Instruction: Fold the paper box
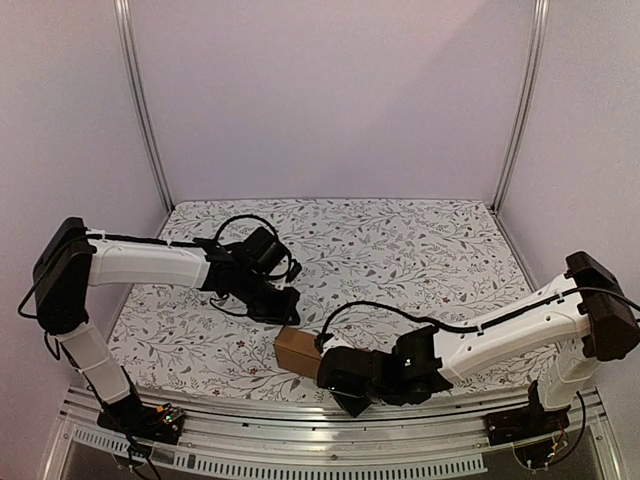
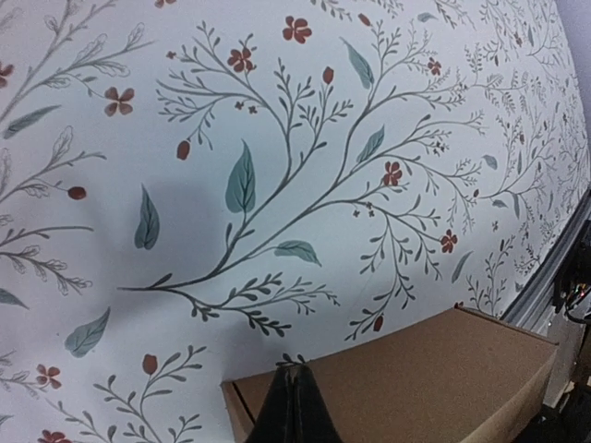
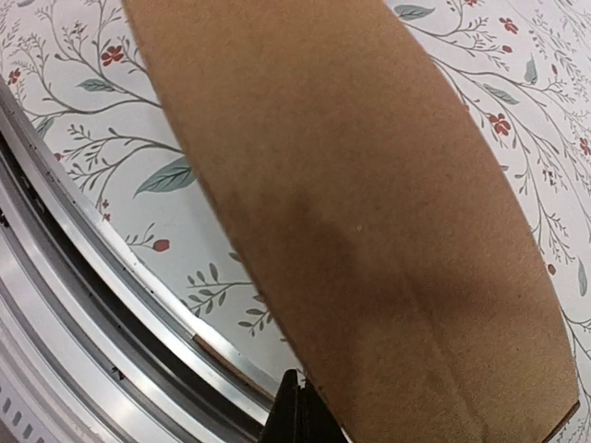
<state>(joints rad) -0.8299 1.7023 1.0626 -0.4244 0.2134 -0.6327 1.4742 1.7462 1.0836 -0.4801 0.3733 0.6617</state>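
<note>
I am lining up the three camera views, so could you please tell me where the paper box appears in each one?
Top external: the paper box lies low centre, between the two arms' ends, by the table's near edge.
Left wrist: the box is at bottom right, along the lower edge.
Right wrist: the box fills the middle, from top to bottom right.
Shared landmark: the floral tablecloth beneath it.
</note>
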